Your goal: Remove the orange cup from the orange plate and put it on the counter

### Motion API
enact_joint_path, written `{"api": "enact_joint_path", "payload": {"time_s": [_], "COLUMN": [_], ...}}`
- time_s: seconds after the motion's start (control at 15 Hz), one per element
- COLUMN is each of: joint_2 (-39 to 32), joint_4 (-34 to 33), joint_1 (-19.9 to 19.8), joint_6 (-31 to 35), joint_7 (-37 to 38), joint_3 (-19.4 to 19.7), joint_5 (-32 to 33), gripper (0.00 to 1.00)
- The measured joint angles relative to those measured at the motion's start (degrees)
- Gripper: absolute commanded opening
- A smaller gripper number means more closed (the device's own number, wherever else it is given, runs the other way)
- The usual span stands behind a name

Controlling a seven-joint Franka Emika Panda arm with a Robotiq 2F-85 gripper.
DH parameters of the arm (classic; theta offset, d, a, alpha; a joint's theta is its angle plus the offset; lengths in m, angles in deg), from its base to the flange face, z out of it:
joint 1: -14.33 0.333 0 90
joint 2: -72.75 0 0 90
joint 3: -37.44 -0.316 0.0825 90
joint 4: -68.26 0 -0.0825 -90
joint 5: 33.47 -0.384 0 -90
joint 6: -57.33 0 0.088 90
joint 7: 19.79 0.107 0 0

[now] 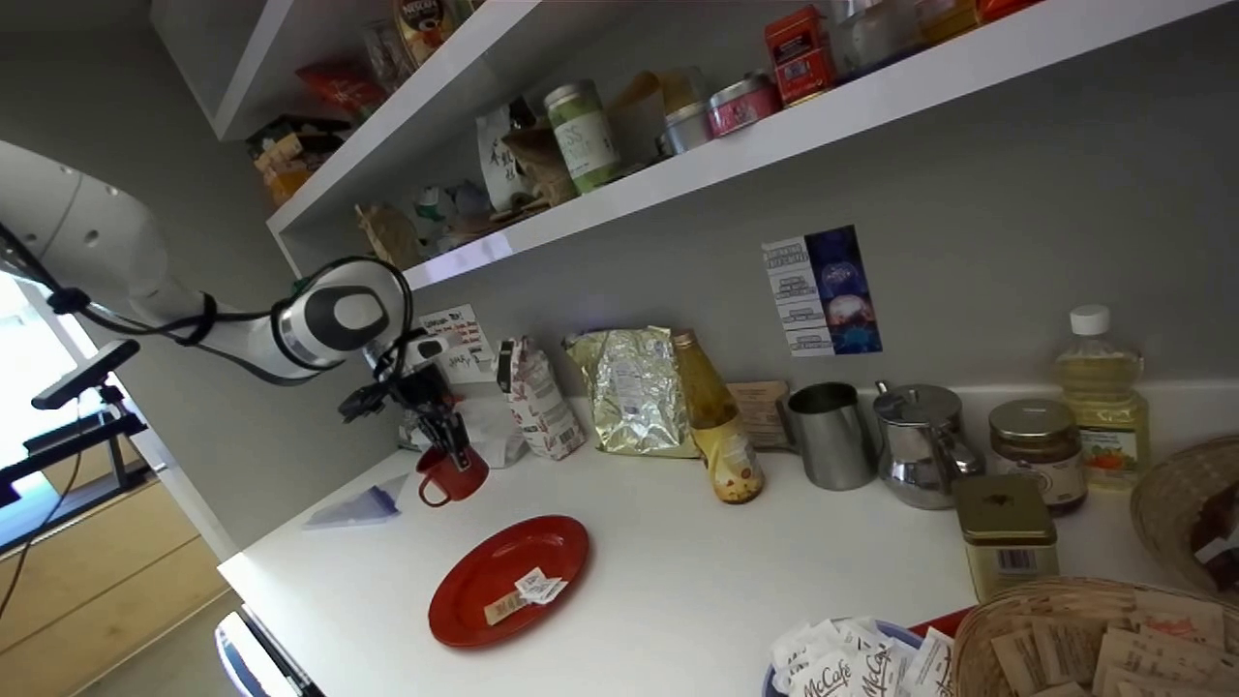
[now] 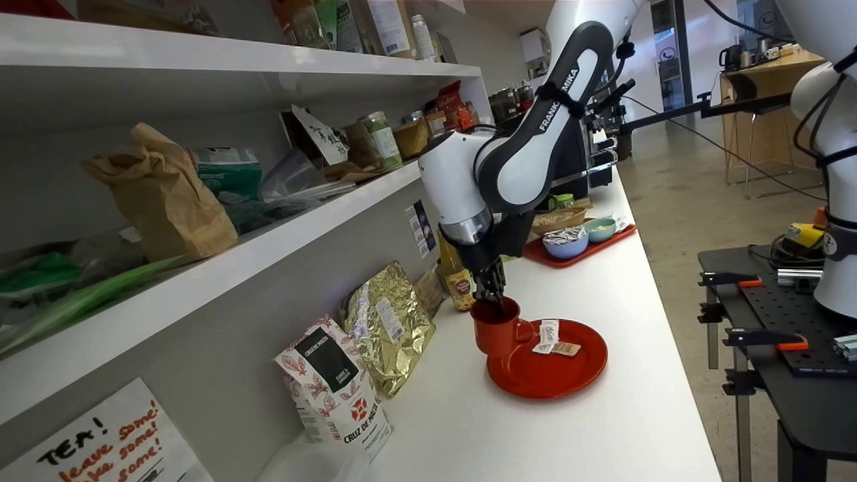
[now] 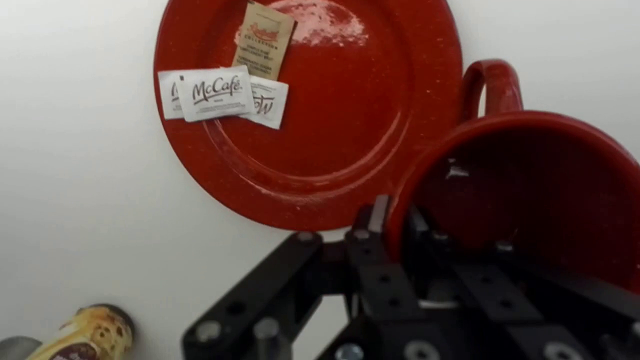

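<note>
Tool [image 3: 398, 211] pinching the orange cup [image 3: 525, 185] partly hides its interior.

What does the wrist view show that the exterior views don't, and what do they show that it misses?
Only the wrist view: legible McCafé lettering on white packets lying on the orange plate. Only the exterior views: the robot arm, wall shelves and gold foil bag. Shared by all: that plate, the counter, a bottle and the gripper holding the orange cup.
</note>
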Motion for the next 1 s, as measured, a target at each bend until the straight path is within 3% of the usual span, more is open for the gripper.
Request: {"api": "enact_joint_path", "payload": {"time_s": [0.53,1.0], "joint_2": [-0.01,-6.86], "joint_4": [-6.51,-9.73], "joint_1": [8.61,12.08], "joint_6": [-6.23,-8.19], "joint_7": [0.10,0.04], "joint_3": [-6.10,-6.85], "joint_5": [3.61,5.19], "gripper": [0.02,0.02]}}
